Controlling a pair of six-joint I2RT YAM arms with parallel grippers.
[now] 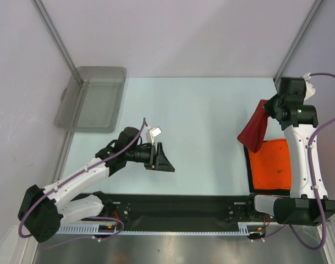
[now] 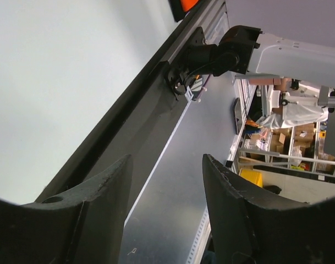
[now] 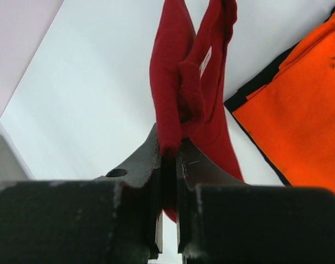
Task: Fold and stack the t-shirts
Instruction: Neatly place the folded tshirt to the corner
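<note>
Right gripper (image 3: 170, 148) first: its fingers are pinched tight on a bunched edge of the plain dark red cloth t-shirt (image 3: 178, 82), which dangles above the pale table (image 1: 200, 110) at the far right. Bright orange cloth t-shirt (image 1: 272, 165) lies flat just beside it and looks folded already. So roughly halfway, I'd guess: the red one's not folded or stacked yet. Left gripper (image 2: 166, 165) hovers mid-table, fingers apart, holding nothing.

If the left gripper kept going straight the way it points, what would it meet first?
The left gripper has bare table just ahead; farther on, its line seems to reach the black rail near the right arm's base, though depth is unclear.
</note>
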